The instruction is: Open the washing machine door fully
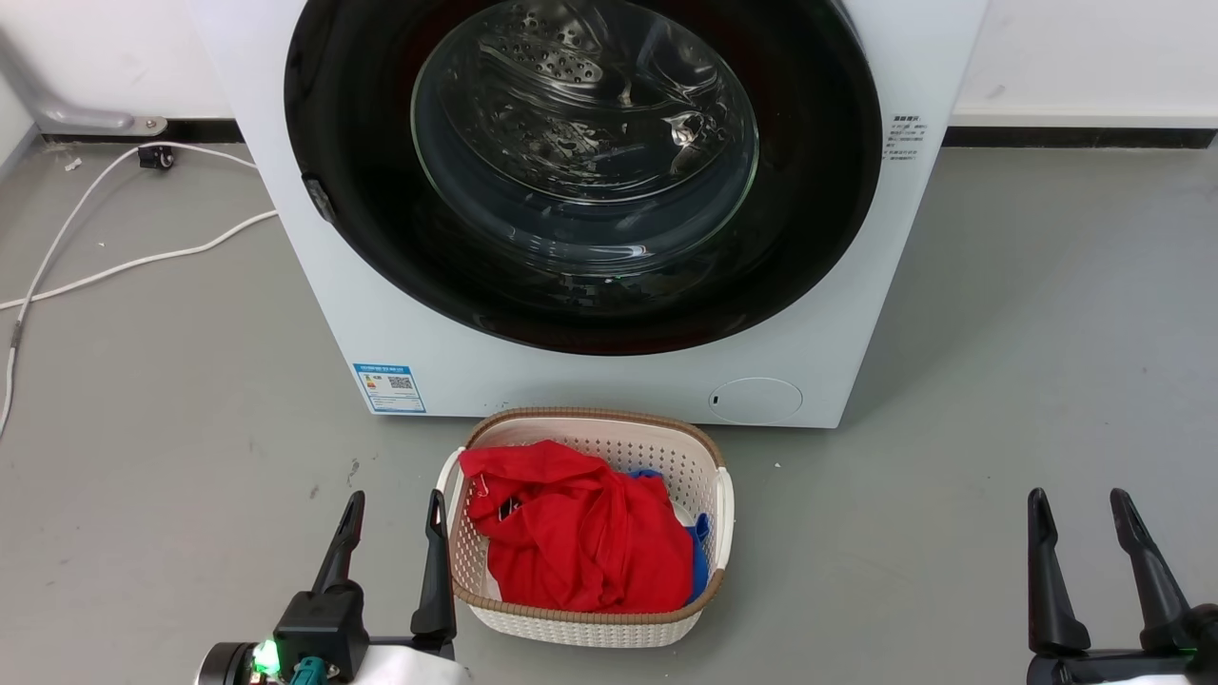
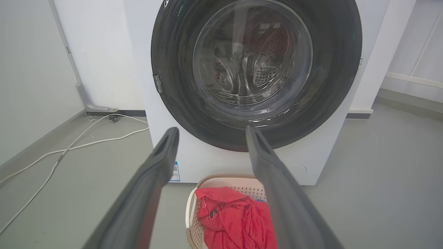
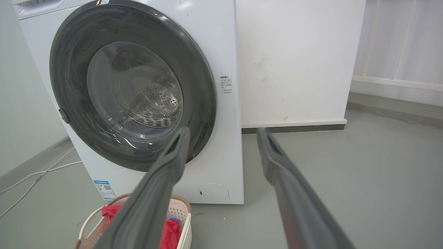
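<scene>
I read the washing machine door [image 1: 582,171], a glossy black ring around a bulging clear glass bowl, as closed flush on the white, boxy washing machine [image 1: 400,333]. Left gripper [image 1: 397,499] and right gripper [image 1: 1076,495]: long dark fingers spread, grasping nothing, well apart from the door. A perforated cream basket [image 1: 590,623] of crumpled red cloth [image 1: 580,533] sits just before the machine.

1. Our left gripper [image 1: 397,497], two long dark tapered fingers on a black block, sits at the lower left of the head view, fingers spread and pointing up.
2. Our right gripper [image 1: 1077,495], equally dark and two-fingered, sits at the lower right, fingers likewise parted.
3. A small green light [image 1: 265,656] glows on our left wrist.
</scene>
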